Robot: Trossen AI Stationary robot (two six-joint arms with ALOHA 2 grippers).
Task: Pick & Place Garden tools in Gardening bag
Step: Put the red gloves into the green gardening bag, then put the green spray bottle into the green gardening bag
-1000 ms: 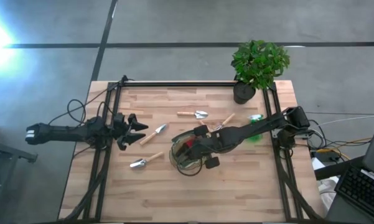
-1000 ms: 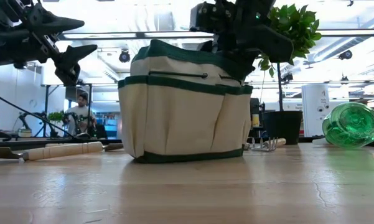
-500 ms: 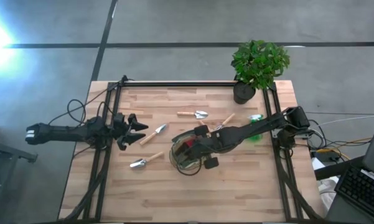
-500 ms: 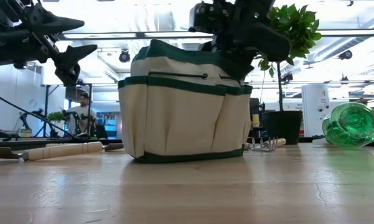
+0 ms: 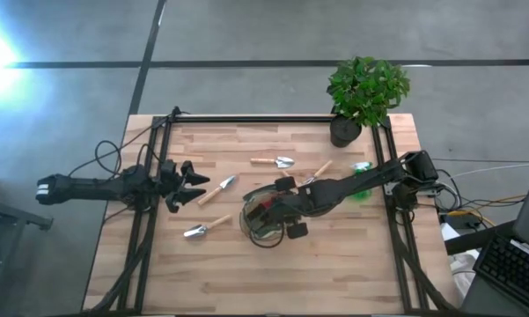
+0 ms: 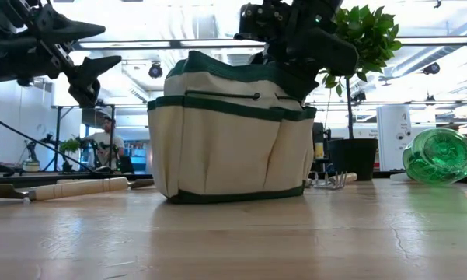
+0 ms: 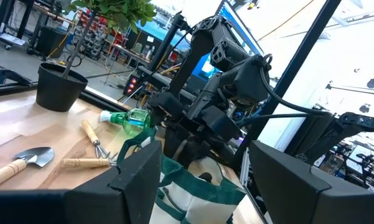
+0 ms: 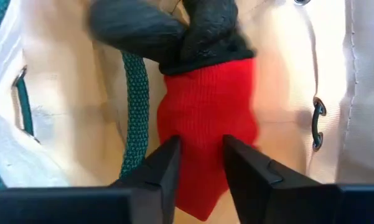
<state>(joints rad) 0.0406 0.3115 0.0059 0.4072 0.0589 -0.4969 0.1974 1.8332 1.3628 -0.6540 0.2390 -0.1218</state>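
Observation:
The gardening bag [image 6: 229, 140] is cream with dark green trim and stands upright at the table's middle [image 5: 262, 224]. My right gripper [image 8: 202, 168] reaches down into it from above, fingers open. A red-and-grey glove [image 8: 205, 112] lies inside the bag, its red cuff showing in the gap between the fingers. On the table lie three trowels with wooden handles [image 5: 275, 162] [image 5: 216, 189] [image 5: 206, 230] and two fork-like tools. My left gripper [image 5: 192, 183] hovers open at the table's left, above the wood. My right gripper's fingers [image 8: 158, 171] stand on either side of the glove's red cuff [image 8: 202, 186], pointing down into the bag. I cannot tell whether they touch it. The glove rests against the bag's inner wall beside a green strap [image 8: 134, 106].
A potted green plant [image 5: 365, 92] stands at the far right corner. A green bottle [image 5: 361, 180] lies on its side right of the bag, near the right arm. Black frame rails [image 5: 145, 220] run along the table's left, right and far sides. A person [image 6: 102, 144] is in the room behind.

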